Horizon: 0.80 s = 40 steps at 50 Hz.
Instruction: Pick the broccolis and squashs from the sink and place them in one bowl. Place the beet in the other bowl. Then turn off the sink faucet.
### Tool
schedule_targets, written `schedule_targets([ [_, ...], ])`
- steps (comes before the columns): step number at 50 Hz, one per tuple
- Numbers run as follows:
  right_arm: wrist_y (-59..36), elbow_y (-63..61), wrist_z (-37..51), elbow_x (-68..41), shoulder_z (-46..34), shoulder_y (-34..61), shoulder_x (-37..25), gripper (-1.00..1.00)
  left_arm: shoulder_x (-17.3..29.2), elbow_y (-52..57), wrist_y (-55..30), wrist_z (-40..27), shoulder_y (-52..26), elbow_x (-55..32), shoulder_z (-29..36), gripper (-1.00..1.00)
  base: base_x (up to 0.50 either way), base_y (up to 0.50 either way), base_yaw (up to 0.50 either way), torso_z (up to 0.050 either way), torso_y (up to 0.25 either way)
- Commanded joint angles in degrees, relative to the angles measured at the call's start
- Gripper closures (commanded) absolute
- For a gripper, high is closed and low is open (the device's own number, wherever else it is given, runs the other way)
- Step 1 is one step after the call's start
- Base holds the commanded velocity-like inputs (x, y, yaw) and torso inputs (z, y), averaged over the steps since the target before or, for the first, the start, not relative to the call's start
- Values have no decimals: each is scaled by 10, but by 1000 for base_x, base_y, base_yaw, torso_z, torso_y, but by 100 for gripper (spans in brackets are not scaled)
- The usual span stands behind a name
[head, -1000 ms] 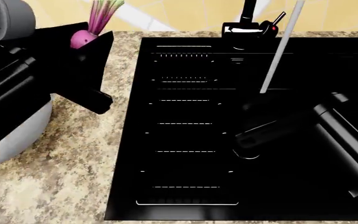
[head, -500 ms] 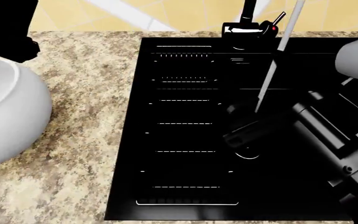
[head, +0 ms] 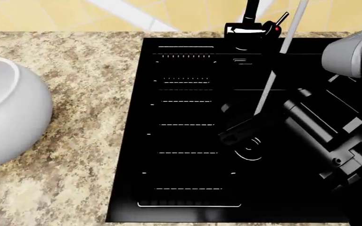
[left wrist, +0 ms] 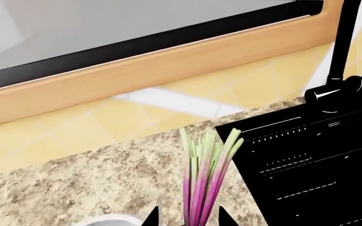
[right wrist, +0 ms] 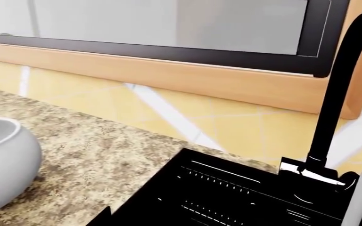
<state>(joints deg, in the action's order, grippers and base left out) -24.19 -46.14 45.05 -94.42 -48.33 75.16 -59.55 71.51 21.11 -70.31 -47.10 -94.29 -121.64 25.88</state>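
Surface finishes: sink area and counter

The sink (head: 187, 141) is glossy black, smooth, with fine pale ridge lines. The sink faucet (head: 250, 21) has a black spout on a mirror-bright base; its lever carries a red mark. The countertop (head: 86, 122) looks like speckled granite in tan and brown, polished. The bowl (head: 8, 117) is smooth white, ceramic-like, softly shaded. The wall tiles (right wrist: 105, 94) are glossy yellow with light streaks. The window sill (left wrist: 137, 70) is matt pale wood. The right arm (head: 332, 127) is matt black with a grey casing.

Bowl (head: 8, 113) left of sink (head: 187, 197), faucet (head: 250, 23) behind
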Motion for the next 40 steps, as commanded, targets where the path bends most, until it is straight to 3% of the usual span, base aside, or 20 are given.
schedule_targets([
  [1, 2, 13, -23, 15, -2, -8, 11, -100, 73, 33, 19, -2, 26, -52, -10, 100, 0, 0, 0, 0, 0],
  [10, 4, 12, -21, 19, -2, -11, 11, -100, 119, 90, 45, 38, 58, -57, -31, 100, 0, 0, 0, 0, 0],
  [18, 3, 14, -22, 22, -2, -13, 12, -100, 125, 95, 20, 28, 32, -48, -49, 100, 0, 0, 0, 0, 0],
  [33, -9, 29, -30, 22, -6, -5, 26, -100, 148, 81, 24, 80, 66, 61, -61, 100, 0, 0, 0, 0, 0],
  [36, -19, 35, -28, 14, -8, 7, 31, -100, 182, 87, 71, 109, 92, 87, -48, 100, 0, 0, 0, 0, 0],
  [40, -35, 39, -23, 5, -11, 24, 41, -100, 185, 89, 84, 116, 106, 114, -38, 100, 0, 0, 0, 0, 0],
])
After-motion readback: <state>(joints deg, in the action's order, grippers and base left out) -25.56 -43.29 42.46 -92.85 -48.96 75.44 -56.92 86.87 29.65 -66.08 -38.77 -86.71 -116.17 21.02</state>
